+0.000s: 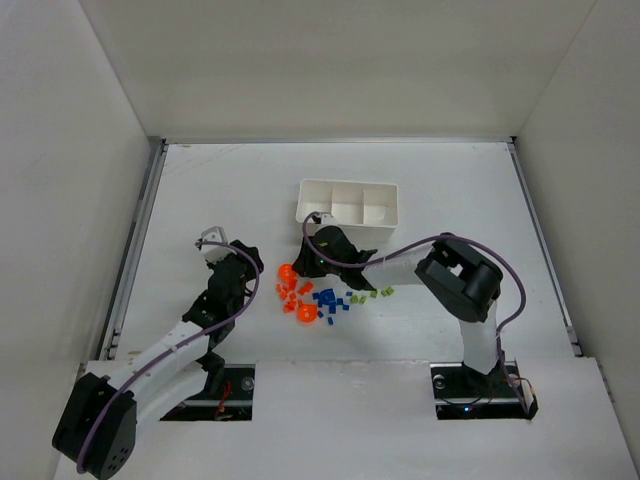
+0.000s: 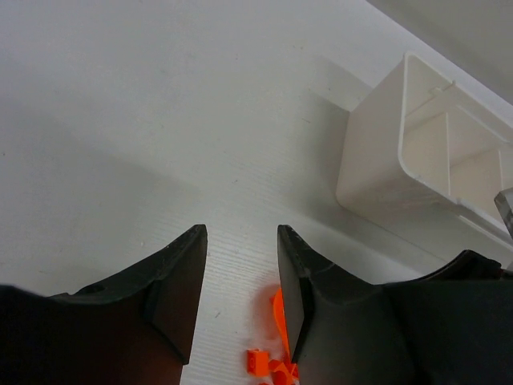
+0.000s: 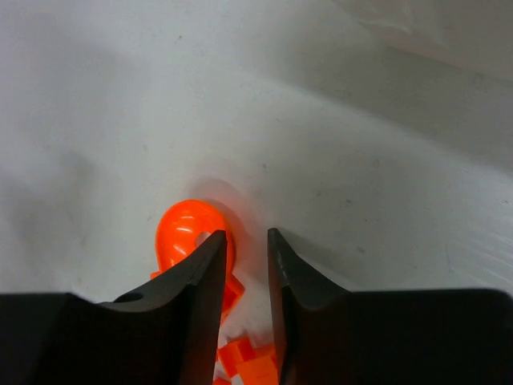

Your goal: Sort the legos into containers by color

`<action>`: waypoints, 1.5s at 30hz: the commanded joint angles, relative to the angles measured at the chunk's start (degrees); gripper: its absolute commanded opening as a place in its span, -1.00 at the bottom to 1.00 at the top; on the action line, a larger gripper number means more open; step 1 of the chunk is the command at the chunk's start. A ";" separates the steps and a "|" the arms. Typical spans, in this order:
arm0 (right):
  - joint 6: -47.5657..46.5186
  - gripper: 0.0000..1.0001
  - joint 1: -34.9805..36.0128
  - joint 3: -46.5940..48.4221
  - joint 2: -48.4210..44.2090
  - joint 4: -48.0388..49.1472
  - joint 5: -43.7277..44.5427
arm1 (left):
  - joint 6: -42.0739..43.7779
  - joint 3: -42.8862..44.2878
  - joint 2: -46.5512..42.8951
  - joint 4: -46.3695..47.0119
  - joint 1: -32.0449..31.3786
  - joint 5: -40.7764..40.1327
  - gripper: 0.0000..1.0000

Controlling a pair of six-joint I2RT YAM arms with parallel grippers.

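Right wrist view: the right gripper [image 3: 244, 234] hangs low over the orange legos [image 3: 240, 357], fingers a narrow gap apart with nothing pinched, and a rounded orange piece [image 3: 186, 231] sits just beside one finger. Picking an orange piece looks like the step in hand. Next it needs to centre on one piece and close.

Top view: blue legos [image 1: 328, 300] and green legos [image 1: 368, 295] lie mid-frame below the white tray [image 1: 350, 183], no colour showing in its compartments. The left gripper [image 1: 250, 268], fingers spread and empty, crowds the pile's left edge.
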 commanded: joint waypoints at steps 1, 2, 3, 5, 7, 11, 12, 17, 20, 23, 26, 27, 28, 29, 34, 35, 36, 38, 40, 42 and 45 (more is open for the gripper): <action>1.76 -0.42 0.64 2.86 1.05 3.05 -1.20 | 0.71 -0.41 0.57 3.06 -0.01 0.38 -0.24; 2.46 -0.51 0.64 2.86 1.48 3.93 -1.90 | 0.80 -0.41 -0.13 2.97 -0.36 0.47 -0.23; 2.99 -0.56 0.64 2.95 1.49 4.02 -2.26 | 0.89 -0.67 -0.48 3.15 -0.45 0.21 -0.23; 4.05 -0.68 0.37 2.95 1.05 4.46 -3.75 | 0.72 -0.76 -0.66 3.15 0.16 0.47 -0.23; 4.14 -0.84 0.28 2.86 0.53 4.46 -3.67 | 0.80 -0.58 -0.23 2.89 0.26 0.47 -0.23; 4.49 -0.94 0.20 0.67 -3.33 5.69 -3.05 | 0.89 -0.93 -1.98 2.44 -0.45 0.12 -0.22; 4.40 -0.95 0.20 0.49 -3.78 5.69 -3.05 | 0.89 -0.93 -1.89 2.44 -0.10 0.21 -0.22; 2.03 -0.95 -0.41 -3.37 -12.12 5.61 1.42 | 1.07 -0.84 -1.98 2.44 -1.67 0.30 -0.22; 1.33 -0.95 -2.43 -6.71 -17.83 5.17 2.31 | 1.07 0.03 -0.41 2.71 -1.85 0.91 -0.22; -0.51 -0.95 -5.77 -11.28 -24.42 5.08 4.76 | 1.77 1.61 1.79 2.44 -4.83 2.67 -0.22; -2.45 -0.94 -10.94 -14.27 -30.48 2.37 7.57 | 4.22 4.33 5.30 1.48 -9.92 2.41 -0.20; -2.98 -0.94 -12.97 -14.89 -32.16 0.53 9.15 | 5.19 5.56 6.62 0.61 -11.68 2.50 -0.20; -3.59 -0.94 -14.73 -15.33 -33.39 -0.97 11.17 | 6.15 7.22 8.02 -1.40 -14.22 2.67 -0.20; -4.03 -0.94 -15.70 -15.51 -34.01 -1.68 12.67 | 6.43 8.02 8.65 -2.73 -15.90 2.50 -0.20; -8.25 -0.94 -20.80 -13.32 -32.97 -5.47 22.25 | 5.29 10.84 10.32 -8.71 -23.55 1.62 -0.22; -9.04 -0.93 -21.68 -12.35 -31.83 -5.99 23.31 | 4.07 11.71 10.50 -10.98 -25.04 1.53 -0.23; -9.48 -0.93 -22.12 -11.47 -30.78 -6.00 23.93 | 3.27 12.33 10.50 -12.83 -26.19 1.53 -0.24; -10.45 -0.92 -22.74 -9.71 -28.49 -5.82 24.63 | 1.25 12.86 9.97 -17.23 -29.44 0.22 -0.27; -10.63 -0.91 -22.92 -8.04 -26.82 -6.17 25.25 | -2.51 12.86 9.10 -20.74 -31.81 -2.24 -0.29; -10.80 -0.89 -23.09 -7.25 -25.94 -6.17 25.95 | -5.87 12.95 8.65 -23.12 -32.70 -2.43 -0.33; -10.89 -0.76 -22.75 -6.63 -25.06 -5.91 25.87 | -15.42 11.47 7.34 -27.51 -35.50 -3.12 -0.40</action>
